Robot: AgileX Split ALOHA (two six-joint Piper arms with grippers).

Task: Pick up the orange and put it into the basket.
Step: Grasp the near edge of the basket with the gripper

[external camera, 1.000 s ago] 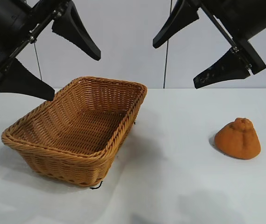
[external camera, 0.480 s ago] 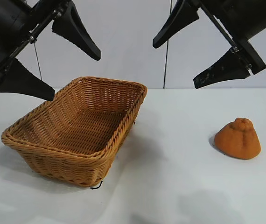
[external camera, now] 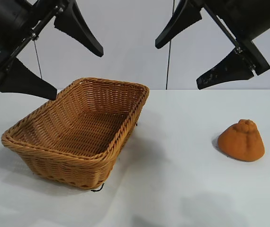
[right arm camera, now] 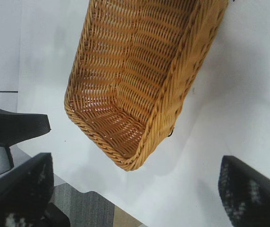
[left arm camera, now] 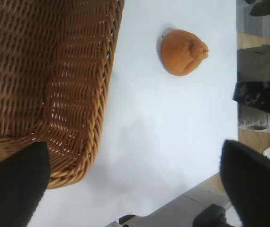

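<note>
The orange sits on the white table at the right, knobbly bump up; it also shows in the left wrist view. The wicker basket stands empty at the left; it shows in the left wrist view and the right wrist view too. My left gripper hangs open high above the basket's left side. My right gripper hangs open high above the table, between basket and orange, well above the orange. Both are empty.
The white table carries only the basket and the orange. A thin cable hangs down behind, in front of the pale back wall. The table's edge and grey floor show in the right wrist view.
The left gripper has shifted very slightly up and to the right. The right arm, the orange and the basket have not moved.
</note>
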